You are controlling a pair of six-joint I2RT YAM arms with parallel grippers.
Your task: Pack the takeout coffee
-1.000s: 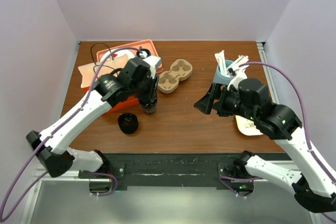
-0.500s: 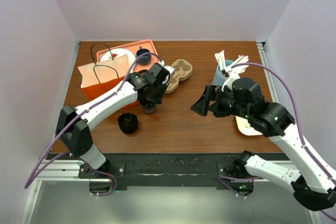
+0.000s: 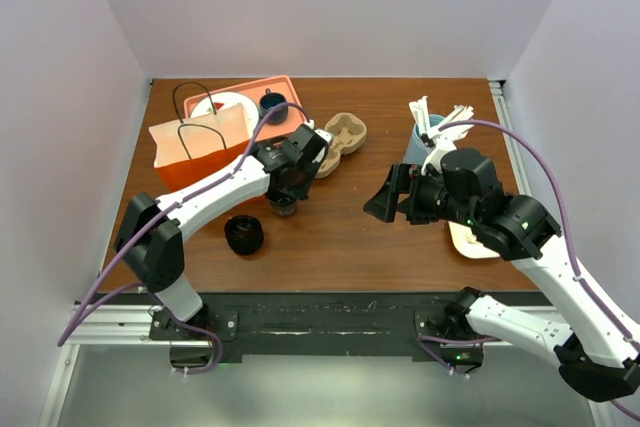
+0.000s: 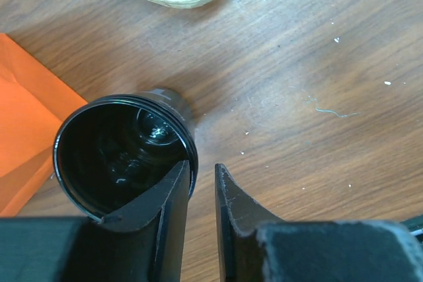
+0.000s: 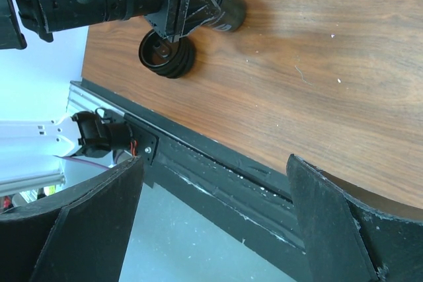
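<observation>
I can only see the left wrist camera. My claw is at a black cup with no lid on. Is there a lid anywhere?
Observer: Maybe. The top camera shows a low black lid-like piece lying on the table, left of the open cup, nearer the front edge and apart from it.
Operator: Where's my other claw?
Observer: The right claw hangs wide open and empty, to the cup's right.
Operator: Is there a bag?
Observer: A pale orange bag with black handles covers part of the orange tray at the back left.
</observation>
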